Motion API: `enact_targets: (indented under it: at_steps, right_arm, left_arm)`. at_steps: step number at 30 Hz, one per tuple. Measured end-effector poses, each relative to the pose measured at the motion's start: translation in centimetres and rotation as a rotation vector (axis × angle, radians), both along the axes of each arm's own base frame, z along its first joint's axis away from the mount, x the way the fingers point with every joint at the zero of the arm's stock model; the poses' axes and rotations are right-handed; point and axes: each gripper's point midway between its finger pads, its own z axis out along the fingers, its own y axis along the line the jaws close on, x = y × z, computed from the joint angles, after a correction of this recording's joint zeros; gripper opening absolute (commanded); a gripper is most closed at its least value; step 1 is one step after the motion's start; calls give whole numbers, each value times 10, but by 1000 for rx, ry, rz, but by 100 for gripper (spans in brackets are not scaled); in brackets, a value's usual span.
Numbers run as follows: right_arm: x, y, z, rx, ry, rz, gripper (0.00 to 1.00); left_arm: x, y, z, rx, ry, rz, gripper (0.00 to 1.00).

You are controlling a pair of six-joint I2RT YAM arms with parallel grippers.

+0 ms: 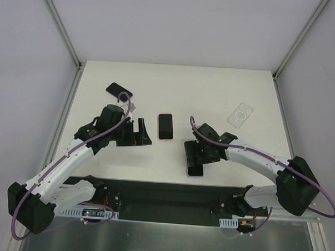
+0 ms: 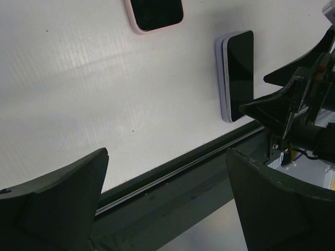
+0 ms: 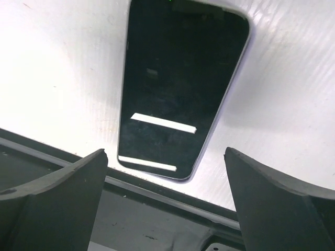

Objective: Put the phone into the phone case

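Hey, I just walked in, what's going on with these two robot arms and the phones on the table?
Nothing is held yet. The right gripper hangs open over a lavender-edged phone lying screen up at the near edge of the table. The left gripper is open too, beside a pink-edged phone in the middle. The clear phone case lies empty, far right.

Top view: purple phone (image 1: 196, 171) far half hidden under right pincer (image 1: 195, 156). Case (image 1: 241, 115) clear, faint against tabletop (image 1: 175, 81); cutouts too small to tell. Black phone (image 1: 118, 90) corner meets cable (image 1: 127, 106) loop; overlap too small to tell.
Left wrist view: pink phone (image 2: 155, 14) cut off by top edge; purple phone's near end hidden behind right pincer.
Right wrist view: purple phone's far end cut off by top edge; fingers (image 3: 52, 209) cropped at bottom edge.
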Motion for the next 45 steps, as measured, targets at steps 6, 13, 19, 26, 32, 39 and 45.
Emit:
enact_targets:
  at_steps: [6, 13, 19, 26, 32, 39, 45]
  right_arm:
    - [14, -4, 21, 75, -63, -47, 90]
    - [18, -14, 4, 94, -16, -86, 66]
    - [22, -29, -10, 169, 39, -177, 57]
    - [27, -32, -6, 298, 26, -222, 56]
    - [25, -42, -10, 415, 32, -283, 63]
    - [25, -37, -5, 490, 20, -266, 67]
    - [23, -33, -8, 528, 33, -268, 68]
  left_arm:
    - [3, -26, -7, -29, 41, -10, 89]
    - [7, -59, -31, -51, 116, -8, 77]
    - [5, -98, -72, -9, 221, -66, 53]
    - [16, -145, -93, 11, 258, -125, 34]
    - [23, -180, -101, -6, 259, -175, 31]
    - [22, -189, -123, 23, 296, -188, 30]
    - [22, -195, -125, 18, 299, -200, 24]
